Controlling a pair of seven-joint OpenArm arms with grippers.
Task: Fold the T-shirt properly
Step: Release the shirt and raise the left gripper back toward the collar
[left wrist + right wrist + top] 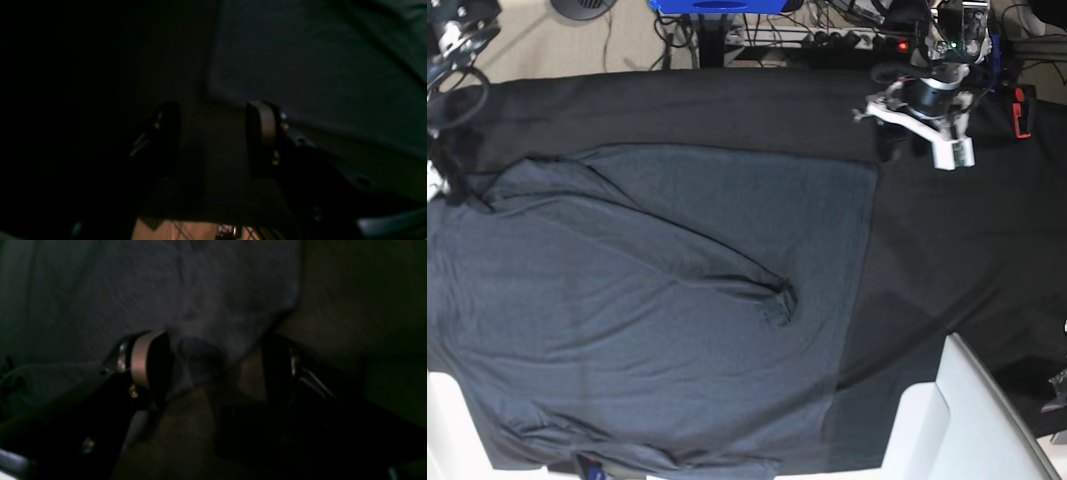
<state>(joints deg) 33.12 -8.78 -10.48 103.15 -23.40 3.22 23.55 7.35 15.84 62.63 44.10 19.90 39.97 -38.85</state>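
Your T-shirt (627,300) lies spread across the left and middle of the worktop (967,260), on top of the black cloth (727,110) that covers it. One layer looks turned over the body, ending in a straight edge on the right, and a small bunched crease sits near the middle. So judge it as early: perhaps one fold made, the sleeves and the rest of the folds left to do, and wrinkles to smooth.

Your left gripper (213,133) has its jaws apart with nothing between them, sitting just beside a corner of the shirt's edge. Your right gripper (217,363) has its jaws wide apart around a puckered bit of shirt hem, not clamped on it as far as the dim wrist view shows.
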